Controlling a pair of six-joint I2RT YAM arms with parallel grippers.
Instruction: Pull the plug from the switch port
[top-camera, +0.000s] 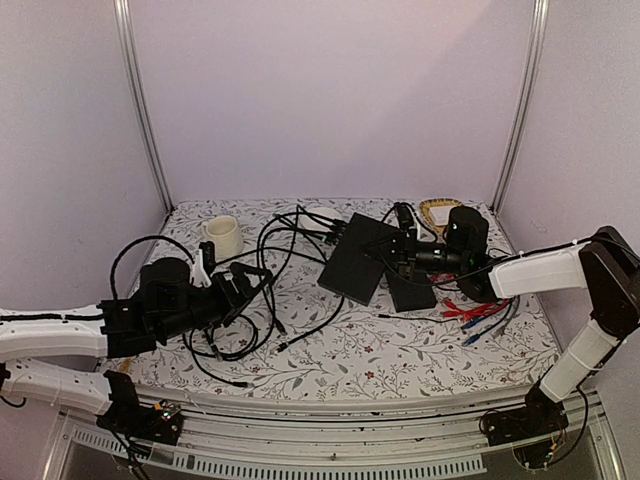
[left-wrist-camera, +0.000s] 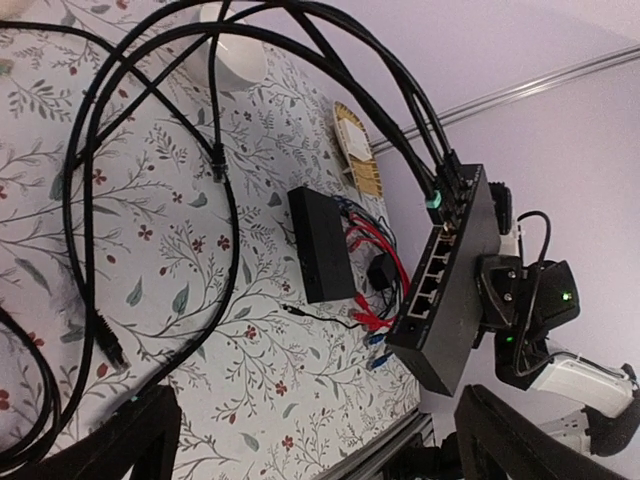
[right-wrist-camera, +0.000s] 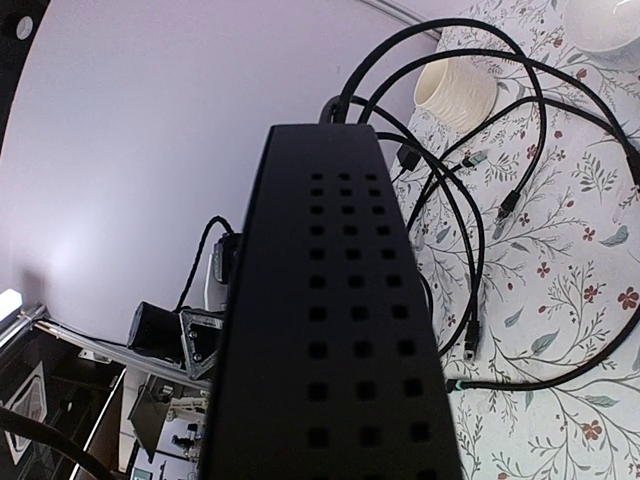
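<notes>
**Switch, matte black: being held off the surface by the right arm**

Main item: the switch, a flat black box, is sitting raised and tilted above the floral surface, right of centre. Its narrow ported edge is facing the left arm.

The right gripper is clamping the switch at its right-hand edge, with the jaws closed on the casing. The right wrist view is showing the vented face close up, with the cables, mug and floral surface beyond.

Several black cables are looping across the surface and running into the ports at one end of the row. Among them, a teal-booted plug is sitting in its port.

The left gripper is hovering high over the surface, well apart from the switch. Its jaws are spread wide and gripping nothing.

Other items:
- A shorter black box is lying flat on the surface near the switch.
- Red and blue leads are lying just beside that box.
- A cream mug is standing upright at the far left, near the cable loops.
</notes>
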